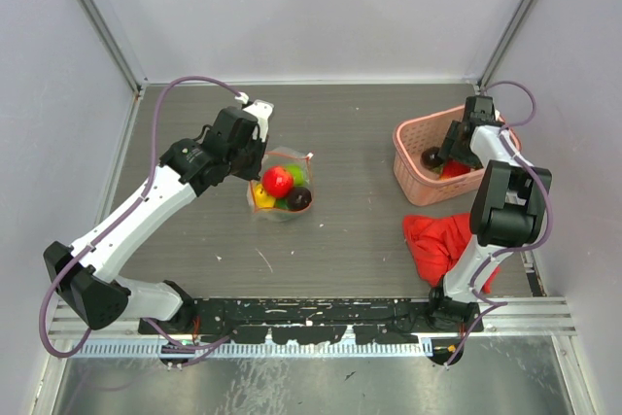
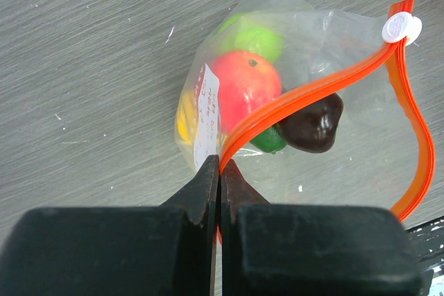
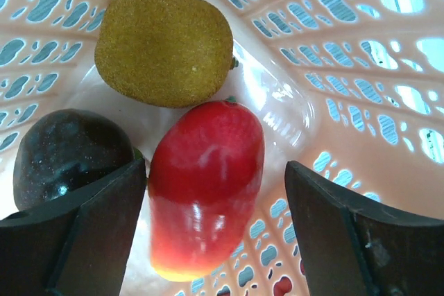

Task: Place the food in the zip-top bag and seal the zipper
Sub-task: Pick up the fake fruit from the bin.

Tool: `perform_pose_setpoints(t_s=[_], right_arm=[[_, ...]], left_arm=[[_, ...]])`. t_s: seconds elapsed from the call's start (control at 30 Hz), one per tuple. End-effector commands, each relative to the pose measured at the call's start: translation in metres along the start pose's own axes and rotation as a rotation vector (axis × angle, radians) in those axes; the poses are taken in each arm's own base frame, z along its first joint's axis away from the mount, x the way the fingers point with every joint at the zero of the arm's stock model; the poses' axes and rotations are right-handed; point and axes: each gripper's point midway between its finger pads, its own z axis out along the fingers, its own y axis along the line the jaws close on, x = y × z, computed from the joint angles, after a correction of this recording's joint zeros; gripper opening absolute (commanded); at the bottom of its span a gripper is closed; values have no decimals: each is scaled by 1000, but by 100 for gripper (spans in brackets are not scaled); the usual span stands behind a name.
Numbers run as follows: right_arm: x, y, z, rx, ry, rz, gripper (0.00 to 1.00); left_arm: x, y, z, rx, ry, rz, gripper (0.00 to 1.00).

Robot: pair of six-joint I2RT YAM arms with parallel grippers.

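The clear zip-top bag (image 1: 282,187) lies mid-table, its mouth open, its red-orange zipper (image 2: 312,95) ending in a white slider (image 2: 401,28). Inside are a red fruit (image 2: 244,86), a green one (image 2: 253,35), a yellow one (image 2: 183,117) and, at the mouth, a dark brown one (image 2: 313,123). My left gripper (image 2: 220,166) is shut on the zipper strip at the bag's near corner. My right gripper (image 3: 215,192) is open inside the pink basket (image 1: 416,157), its fingers either side of a red-yellow fruit (image 3: 207,185). A brown kiwi (image 3: 165,46) and a dark fruit (image 3: 66,154) lie beside it.
A red cloth (image 1: 442,240) lies on the table in front of the basket, beside the right arm. Grey walls and metal frame posts close in the table at back and both sides.
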Motion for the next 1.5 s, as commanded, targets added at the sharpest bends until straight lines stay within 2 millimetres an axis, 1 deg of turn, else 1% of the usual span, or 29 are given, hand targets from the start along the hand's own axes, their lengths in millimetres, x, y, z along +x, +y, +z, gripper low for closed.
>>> perform_pose_setpoints(t_s=[0.0, 0.07, 0.27, 0.4, 0.47, 0.53, 0.63, 0.67, 0.73, 0.83, 0.93, 1.17, 1.23, 1.4, 1.47], right_arm=[[-5, 1, -10, -6, 41, 8, 87], [3, 7, -8, -37, 86, 6, 88], [19, 10, 0, -32, 192, -1, 91], [27, 14, 9, -33, 233, 9, 90], [31, 16, 12, -40, 245, 19, 85], [31, 18, 13, -44, 245, 29, 77], [25, 18, 8, -47, 219, 43, 62], [21, 18, 5, -51, 204, 47, 59], [13, 16, -3, -50, 175, 57, 49], [0, 13, -19, -53, 119, 77, 40], [-12, 11, -35, -58, 65, 98, 33], [-37, 10, -79, -74, -81, 147, 26], [-45, 4, -94, -47, -140, 165, 25], [-55, 5, -129, -38, -250, 215, 24], [-59, 8, -144, -45, -294, 230, 24]], left_arm=[[-26, -4, -17, 31, -94, -23, 0], [-26, -3, -16, 30, -95, -24, 0], [-25, -3, -16, 28, -92, -23, 0], [-25, -3, -16, 30, -94, -24, 0], [-26, -4, -16, 30, -94, -24, 0], [-26, -3, -16, 30, -95, -23, 0], [-26, -4, -16, 30, -94, -23, 0], [-26, -4, -16, 31, -94, -23, 0], [-26, -4, -16, 32, -95, -24, 0], [-26, -4, -16, 31, -93, -23, 0], [-26, -4, -16, 32, -93, -24, 0], [-25, -5, -16, 36, -92, -24, 0], [-26, -5, -16, 39, -93, -26, 0], [-25, -6, -15, 42, -91, -26, 0], [-25, -6, -15, 44, -92, -26, 0]])
